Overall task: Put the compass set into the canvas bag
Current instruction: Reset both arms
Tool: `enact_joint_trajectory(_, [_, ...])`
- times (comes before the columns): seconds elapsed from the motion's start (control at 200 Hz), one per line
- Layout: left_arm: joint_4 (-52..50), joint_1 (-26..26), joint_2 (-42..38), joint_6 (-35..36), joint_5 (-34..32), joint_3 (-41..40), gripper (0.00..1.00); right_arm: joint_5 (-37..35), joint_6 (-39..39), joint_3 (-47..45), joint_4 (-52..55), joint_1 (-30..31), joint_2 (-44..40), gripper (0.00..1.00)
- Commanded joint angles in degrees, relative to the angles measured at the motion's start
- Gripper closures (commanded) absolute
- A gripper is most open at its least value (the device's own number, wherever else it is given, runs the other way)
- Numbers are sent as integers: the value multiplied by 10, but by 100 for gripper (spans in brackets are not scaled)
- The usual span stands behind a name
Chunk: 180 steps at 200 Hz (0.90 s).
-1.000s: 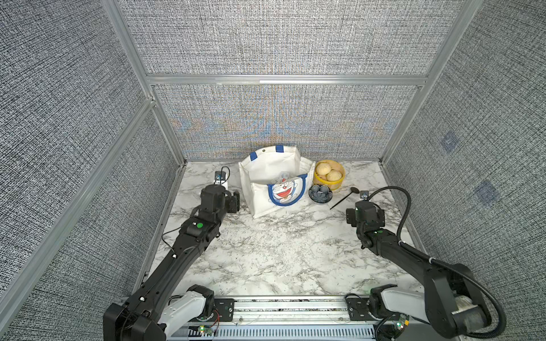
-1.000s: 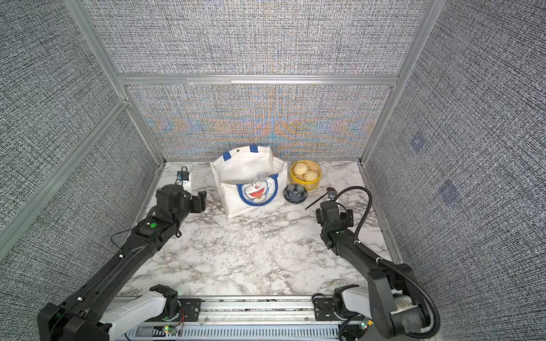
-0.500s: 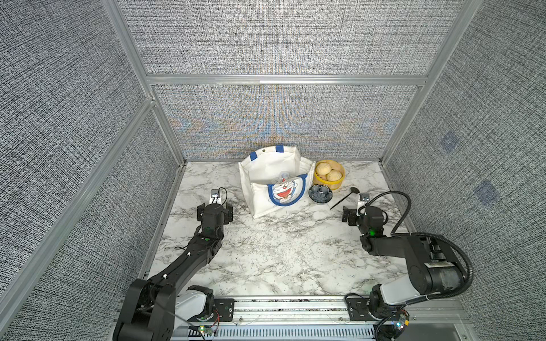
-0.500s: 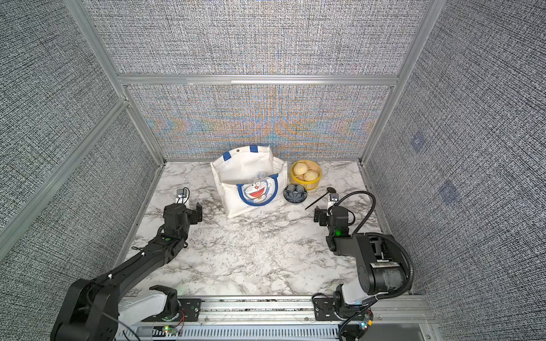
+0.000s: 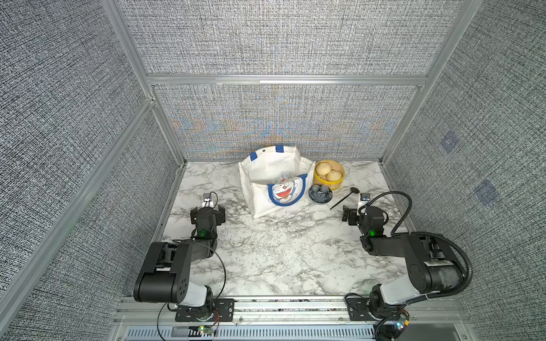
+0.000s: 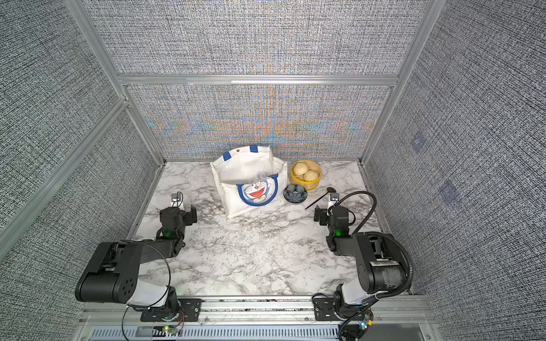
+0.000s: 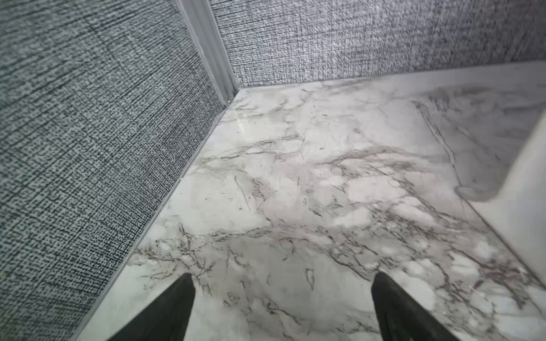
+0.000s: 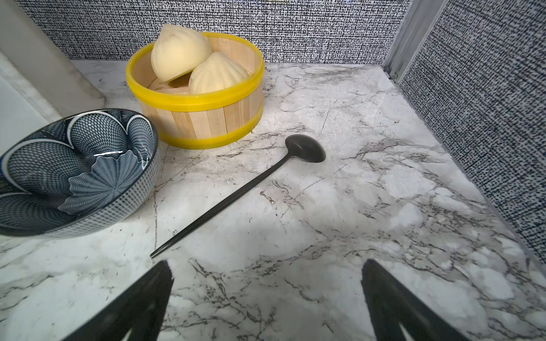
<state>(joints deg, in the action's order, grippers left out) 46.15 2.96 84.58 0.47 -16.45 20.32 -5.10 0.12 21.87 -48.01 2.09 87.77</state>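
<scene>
Left gripper sat low over the marble table, jaws spread wide and empty, well apart from the canvas bag. The bag stood upright at back centre, mouth open, with a clear case inside, likely the compass set, so the task was judged done. Right gripper, equally wide and empty, hovered near the spoon, touching nothing.

A lab test booth: grey fabric walls, aluminium frame, marble tabletop.

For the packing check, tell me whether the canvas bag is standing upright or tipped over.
Upright: in both top views the canvas bag stands on its flat base, walls rising, mouth open upward.
</scene>
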Motion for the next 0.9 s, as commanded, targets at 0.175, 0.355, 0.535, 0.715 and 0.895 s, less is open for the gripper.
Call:
enact_joint_trajectory(0.175, [82,-21,31,-27,70,-3,1,-1,-1,1,-15,1,0,1])
enact_joint_trajectory(0.355, [91,-21,28,-27,71,-8,1,0,-3,2,-14,1,-1,1])
enact_joint_trajectory(0.535, [92,-21,28,-27,70,-9,1,1,-6,2,-12,3,-1,1])
enact_joint_trajectory(0.715, [86,-21,28,-22,88,-6,1,0,-6,3,-11,4,0,1])
enact_joint_trajectory(0.895, [79,-25,29,-20,109,-4,1,0,-6,3,-10,4,-1,1])
